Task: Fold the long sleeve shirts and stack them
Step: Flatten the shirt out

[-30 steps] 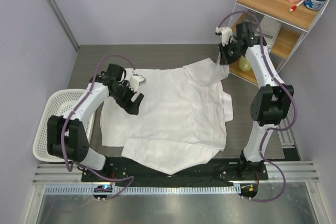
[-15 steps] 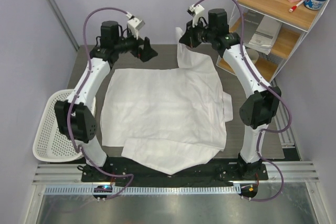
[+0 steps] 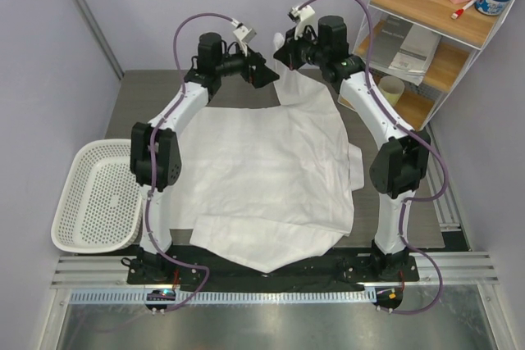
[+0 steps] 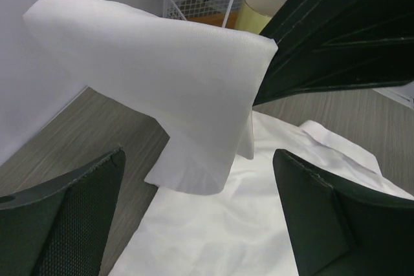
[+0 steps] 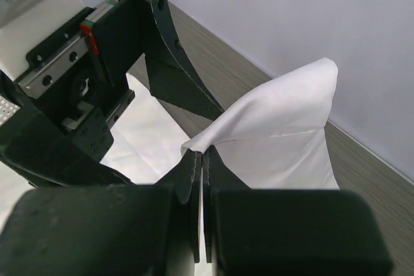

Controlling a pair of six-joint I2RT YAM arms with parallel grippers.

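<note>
A white long sleeve shirt [image 3: 262,170] lies spread across the dark table. My right gripper [image 3: 281,49] is shut on the shirt's sleeve end [image 5: 284,121] and holds it lifted above the table's far edge; the cloth hangs down from the closed jaws. My left gripper [image 3: 264,71] is open and empty, raised at the far edge just left of the right gripper. In the left wrist view the lifted sleeve [image 4: 168,75] hangs ahead between the open fingers [image 4: 323,218], with the shirt body [image 4: 259,224] below.
A white perforated basket [image 3: 94,194] stands at the table's left edge. A wire shelf [image 3: 426,30] at the back right holds booklets, a yellow cup [image 3: 390,88], a pink box and a jar. A grey wall runs close behind the grippers.
My left arm swung from the shirt's left side up to the far edge and right, toward the right gripper. My right gripper carried the sleeve end left along the far edge.
</note>
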